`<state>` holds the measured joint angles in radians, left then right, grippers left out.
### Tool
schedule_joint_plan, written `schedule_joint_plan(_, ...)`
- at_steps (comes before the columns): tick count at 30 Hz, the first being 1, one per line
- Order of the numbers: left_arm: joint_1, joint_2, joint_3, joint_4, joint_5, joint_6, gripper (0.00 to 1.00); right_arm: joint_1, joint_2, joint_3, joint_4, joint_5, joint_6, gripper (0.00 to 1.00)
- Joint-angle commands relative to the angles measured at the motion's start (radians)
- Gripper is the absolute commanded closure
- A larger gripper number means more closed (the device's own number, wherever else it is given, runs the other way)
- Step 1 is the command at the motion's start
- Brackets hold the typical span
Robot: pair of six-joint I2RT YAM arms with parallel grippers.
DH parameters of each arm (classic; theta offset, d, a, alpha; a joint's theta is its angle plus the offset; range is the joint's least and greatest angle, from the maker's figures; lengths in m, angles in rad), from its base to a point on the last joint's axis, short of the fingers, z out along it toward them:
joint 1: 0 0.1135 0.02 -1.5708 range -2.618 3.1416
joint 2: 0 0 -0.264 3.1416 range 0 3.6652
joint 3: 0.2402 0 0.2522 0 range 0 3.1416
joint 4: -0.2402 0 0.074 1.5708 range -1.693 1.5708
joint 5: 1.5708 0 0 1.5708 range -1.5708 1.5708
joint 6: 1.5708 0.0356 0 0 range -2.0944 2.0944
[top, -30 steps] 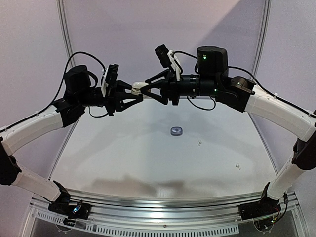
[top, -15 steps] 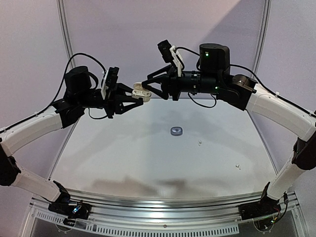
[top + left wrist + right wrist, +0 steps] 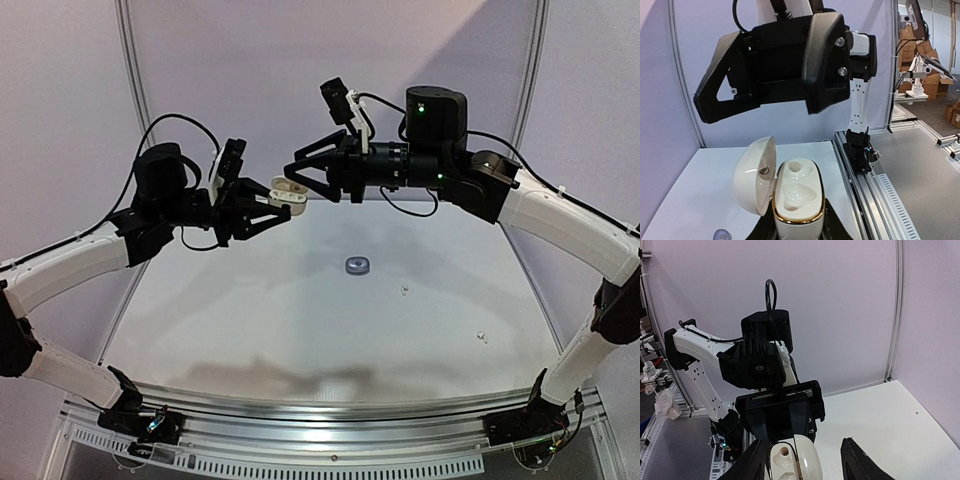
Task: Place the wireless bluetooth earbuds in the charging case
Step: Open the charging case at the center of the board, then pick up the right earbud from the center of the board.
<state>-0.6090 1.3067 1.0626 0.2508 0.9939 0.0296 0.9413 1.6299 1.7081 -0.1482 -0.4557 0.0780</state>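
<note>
My left gripper (image 3: 272, 200) is shut on the base of a white charging case (image 3: 285, 192) with a gold rim, held high above the table. In the left wrist view the case (image 3: 797, 197) has its lid (image 3: 754, 175) swung open to the left, and both wells look empty. My right gripper (image 3: 297, 178) is open and faces the case from the right, its jaws spread either side of it without touching (image 3: 803, 441). Two tiny white earbuds (image 3: 404, 290) (image 3: 481, 337) lie on the table at the right. The dark earbuds are not visible.
A small dark grey-purple case (image 3: 357, 265) sits on the white table near its middle; it also shows at the bottom left of the left wrist view (image 3: 721, 234). Both arms meet high over the table's far half. An aluminium rail (image 3: 330, 420) runs along the near edge.
The right gripper has risen slightly and stands open. The case lid is now open. The left gripper has shifted slightly right and down with the case.
</note>
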Motion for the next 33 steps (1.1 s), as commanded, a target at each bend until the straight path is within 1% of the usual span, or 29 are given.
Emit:
schedule_joint_plan(1,-0.017,-0.021,-0.022,0.021,-0.017,-0.015,1.00,-0.011,-0.014,0.029,0.006,0.043,0.036,0.46)
schedule_joint_plan(3,-0.017,-0.024,-0.028,0.023,-0.027,-0.007,1.00,-0.038,-0.025,0.039,-0.029,0.106,0.094,0.45)
schedule_joint_plan(6,-0.017,-0.031,-0.043,0.027,-0.044,0.003,1.00,-0.125,-0.055,0.040,-0.174,0.249,0.194,0.46)
schedule_joint_plan(8,-0.017,-0.036,-0.055,0.037,-0.049,0.004,1.00,-0.202,-0.077,0.031,-0.326,0.354,0.308,0.46)
schedule_joint_plan(10,-0.017,-0.042,-0.068,0.053,-0.052,0.001,1.00,-0.276,-0.098,0.016,-0.520,0.466,0.428,0.47)
schedule_joint_plan(11,-0.017,-0.045,-0.074,0.062,-0.052,0.000,1.00,-0.307,-0.105,0.002,-0.612,0.537,0.462,0.48)
schedule_joint_plan(12,-0.015,-0.047,-0.079,0.070,-0.053,-0.002,1.00,-0.338,-0.110,-0.022,-0.698,0.563,0.496,0.48)
schedule_joint_plan(15,-0.013,-0.053,-0.092,0.085,-0.051,-0.002,1.00,-0.382,-0.143,-0.126,-0.883,0.675,0.531,0.47)
schedule_joint_plan(17,-0.010,-0.056,-0.099,0.090,-0.049,-0.004,1.00,-0.398,-0.172,-0.212,-0.958,0.690,0.508,0.45)
schedule_joint_plan(21,-0.005,-0.053,-0.107,0.107,-0.044,-0.012,1.00,-0.426,-0.209,-0.390,-1.046,0.642,0.413,0.39)
schedule_joint_plan(25,-0.002,-0.048,-0.108,0.121,-0.035,-0.009,1.00,-0.474,-0.166,-0.499,-1.113,0.598,0.351,0.37)
schedule_joint_plan(29,-0.002,-0.051,-0.110,0.122,-0.033,-0.008,1.00,-0.503,-0.104,-0.559,-1.065,0.591,0.304,0.38)
schedule_joint_plan(33,0.000,-0.059,-0.113,0.115,-0.032,-0.002,1.00,-0.576,-0.054,-0.608,-0.963,0.521,0.250,0.42)
